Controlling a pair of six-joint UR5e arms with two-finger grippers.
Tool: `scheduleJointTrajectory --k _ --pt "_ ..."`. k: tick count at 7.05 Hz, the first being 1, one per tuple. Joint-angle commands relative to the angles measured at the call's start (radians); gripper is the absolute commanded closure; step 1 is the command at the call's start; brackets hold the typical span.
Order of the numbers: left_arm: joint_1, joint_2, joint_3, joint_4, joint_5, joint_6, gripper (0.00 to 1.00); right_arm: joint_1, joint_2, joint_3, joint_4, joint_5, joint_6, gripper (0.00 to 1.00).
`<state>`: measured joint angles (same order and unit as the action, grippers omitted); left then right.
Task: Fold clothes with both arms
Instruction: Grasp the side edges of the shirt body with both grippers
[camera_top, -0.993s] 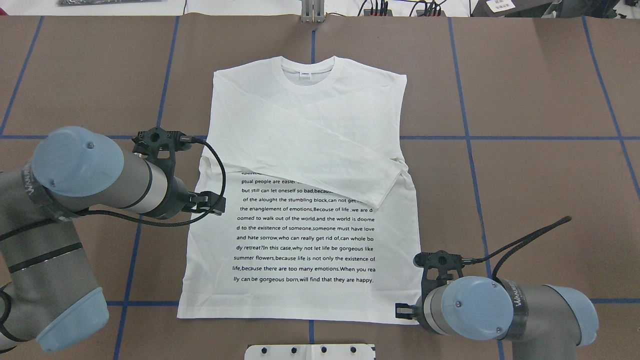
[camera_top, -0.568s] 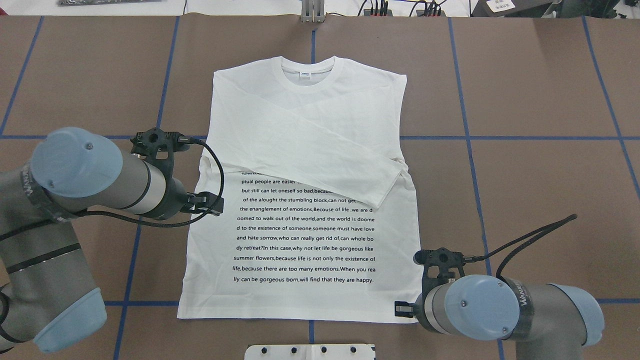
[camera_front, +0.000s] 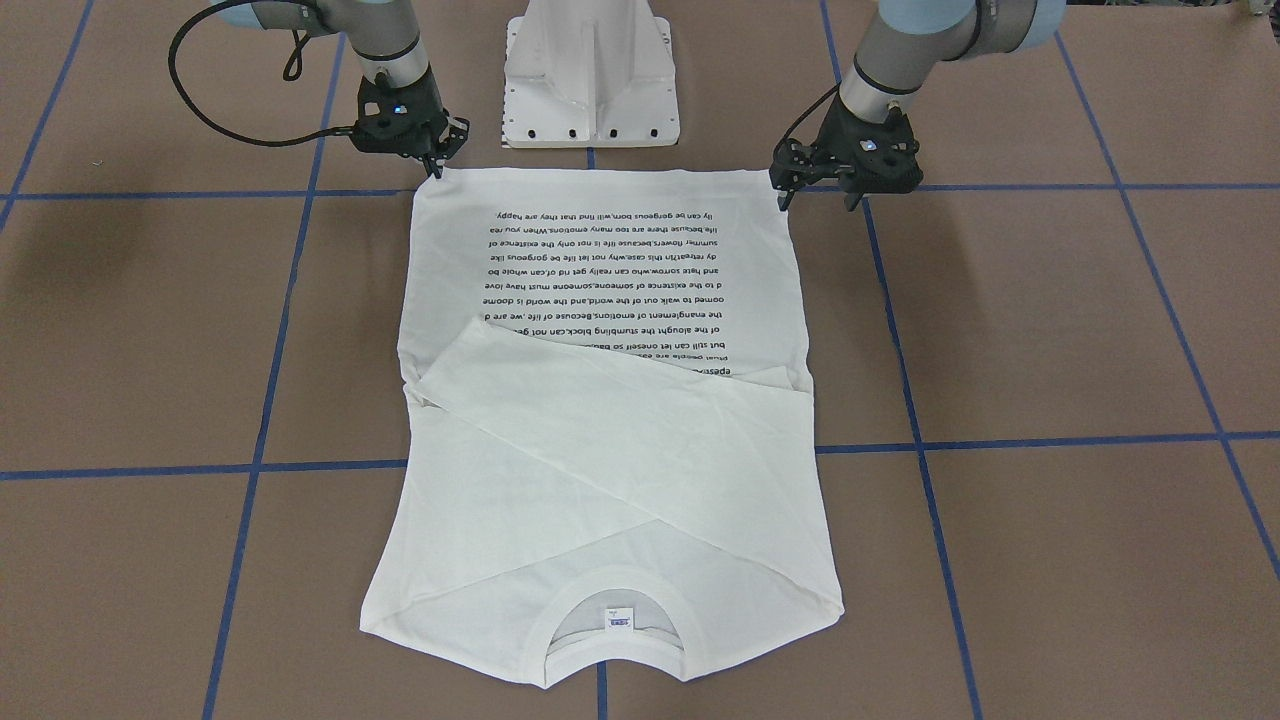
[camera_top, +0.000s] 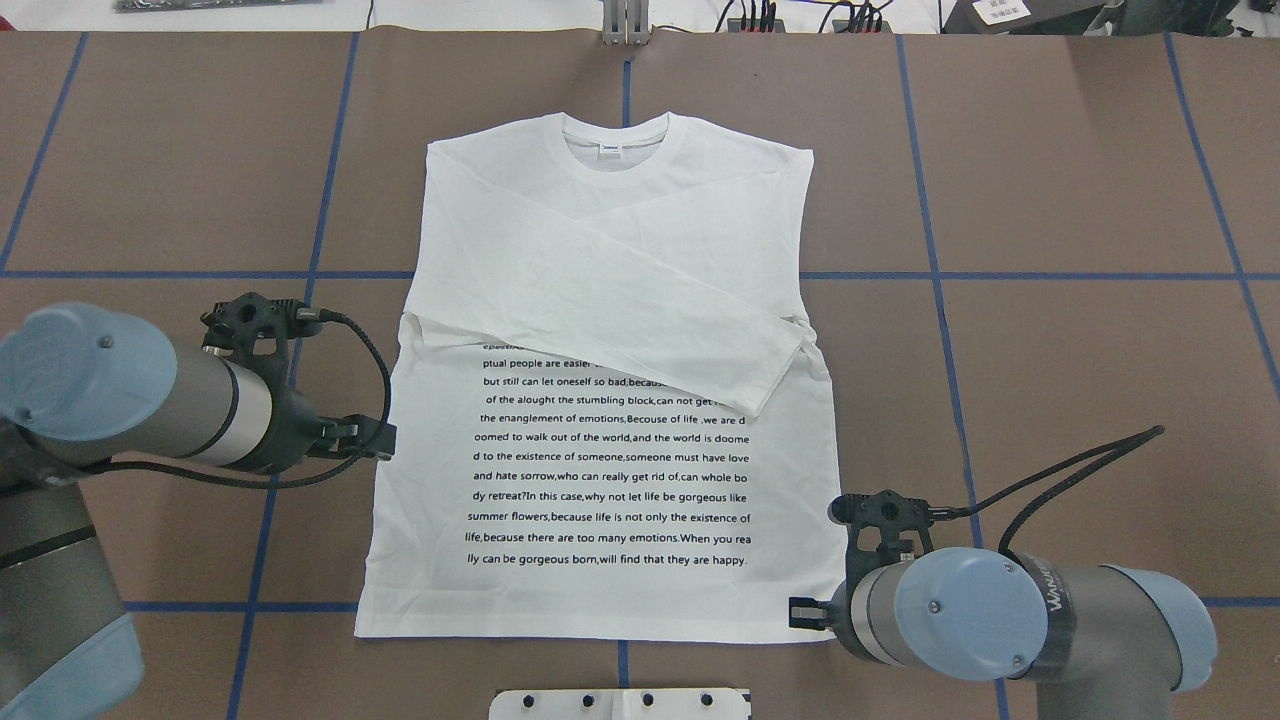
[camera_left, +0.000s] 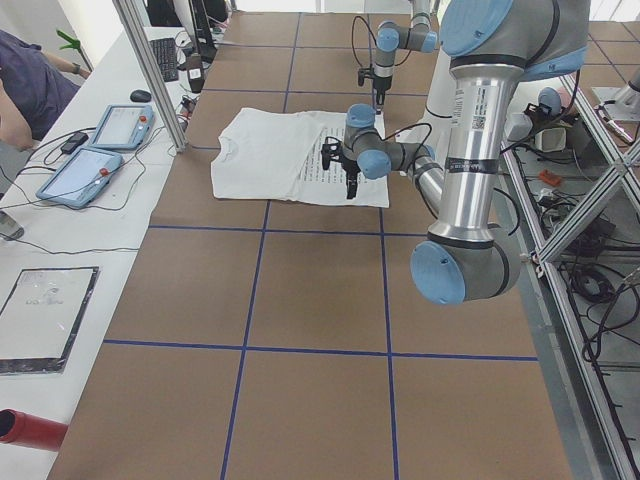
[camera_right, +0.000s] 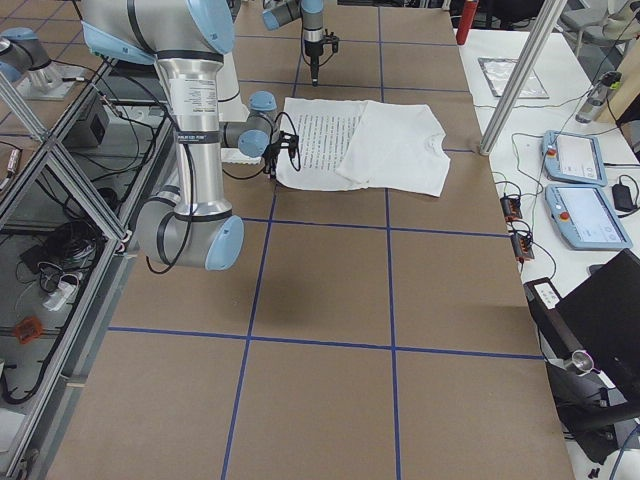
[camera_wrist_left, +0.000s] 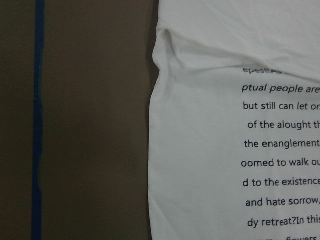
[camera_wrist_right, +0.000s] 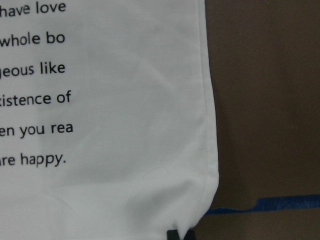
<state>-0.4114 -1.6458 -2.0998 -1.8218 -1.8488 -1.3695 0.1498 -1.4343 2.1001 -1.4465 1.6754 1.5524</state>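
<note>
T-shirt (camera_top: 610, 380) lies flat on the counter (camera_top: 1050, 180) — right claw (camera_front: 438, 165) at its hem corner, left claw (camera_top: 378, 442) near its side edge; apart or together, cannot tell

**Table** (camera_top: 1050, 150): bare brown surface across the upper left, upper right and right middle of the overhead view, open to pass over.

**Shirt** (camera_top: 600, 250): flat at centre, its upper half reachable from the top of the frame.

**Left arm** (camera_top: 120, 400): fills the lower left. The left gripper (camera_top: 360, 438) hangs near the shirt's left edge, and a cable (camera_top: 385, 370) loops toward the cloth.

**Right arm** (camera_top: 1000, 610): fills the lower right. The right gripper (camera_top: 808, 616) is at the shirt's lower right corner.

**White base** (camera_top: 620, 703): bottom centre, with a narrow strip of table between it and the hem.

**Metal post** (camera_top: 625, 20): top centre, beyond the collar.
</note>
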Motion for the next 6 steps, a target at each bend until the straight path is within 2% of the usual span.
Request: scheduleJointTrajectory --k 1,4,6 --pt "0.124 0.009 0.006 -0.004 0.045 -0.106 0.01 0.004 0.002 0.011 0.002 0.001 -0.002 1.00" --pt "0.157 -0.011 0.041 -0.002 0.045 -0.118 0.03 0.011 0.003 0.020 0.002 0.001 -0.002 1.00" --pt "0.161 -0.011 0.061 -0.002 0.046 -0.118 0.10 0.010 0.005 0.020 0.002 0.001 -0.002 1.00"
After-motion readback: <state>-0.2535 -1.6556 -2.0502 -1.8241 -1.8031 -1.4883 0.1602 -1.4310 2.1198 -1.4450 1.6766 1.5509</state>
